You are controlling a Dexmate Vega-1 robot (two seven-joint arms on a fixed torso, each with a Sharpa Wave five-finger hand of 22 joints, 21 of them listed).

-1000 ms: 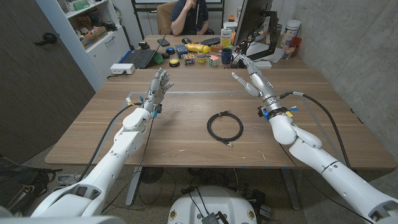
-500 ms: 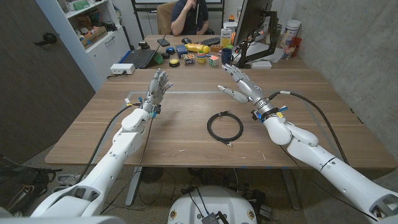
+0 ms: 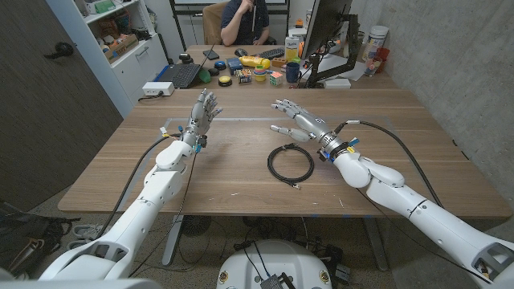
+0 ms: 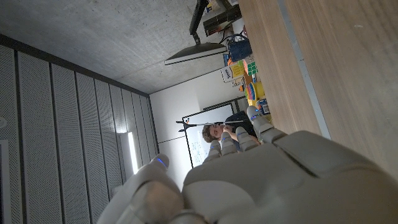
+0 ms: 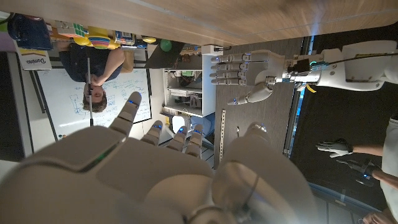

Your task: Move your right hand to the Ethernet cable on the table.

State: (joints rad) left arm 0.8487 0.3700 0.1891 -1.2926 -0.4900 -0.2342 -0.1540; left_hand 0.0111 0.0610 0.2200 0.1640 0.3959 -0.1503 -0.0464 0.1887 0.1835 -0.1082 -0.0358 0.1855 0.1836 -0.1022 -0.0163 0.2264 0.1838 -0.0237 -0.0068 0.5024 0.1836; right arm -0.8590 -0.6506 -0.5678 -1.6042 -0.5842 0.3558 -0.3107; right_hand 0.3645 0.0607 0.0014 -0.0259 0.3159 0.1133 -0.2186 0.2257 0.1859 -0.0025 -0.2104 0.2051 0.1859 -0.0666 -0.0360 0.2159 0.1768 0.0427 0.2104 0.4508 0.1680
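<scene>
A black Ethernet cable [image 3: 290,164], coiled into a loop, lies on the wooden table [image 3: 241,172] near the middle. My right hand [image 3: 298,120] hovers just beyond the coil, fingers spread and holding nothing; it also fills the foreground of the right wrist view [image 5: 155,168]. My left hand [image 3: 205,110] is raised over the table's left part with its fingers apart and nothing in it, and it appears across the table in the right wrist view [image 5: 249,68]. Its palm looms close in the left wrist view [image 4: 249,174].
At the table's far edge stand a monitor [image 3: 325,32], a laptop [image 3: 181,75], a mug [image 3: 292,72] and several small coloured items [image 3: 255,63]. A person [image 3: 243,20] sits behind them. A shelf unit [image 3: 120,32] stands at the back left.
My right hand has swung left and lowered, from the far right of the table to just beyond the cable coil. The left hand has not moved.
</scene>
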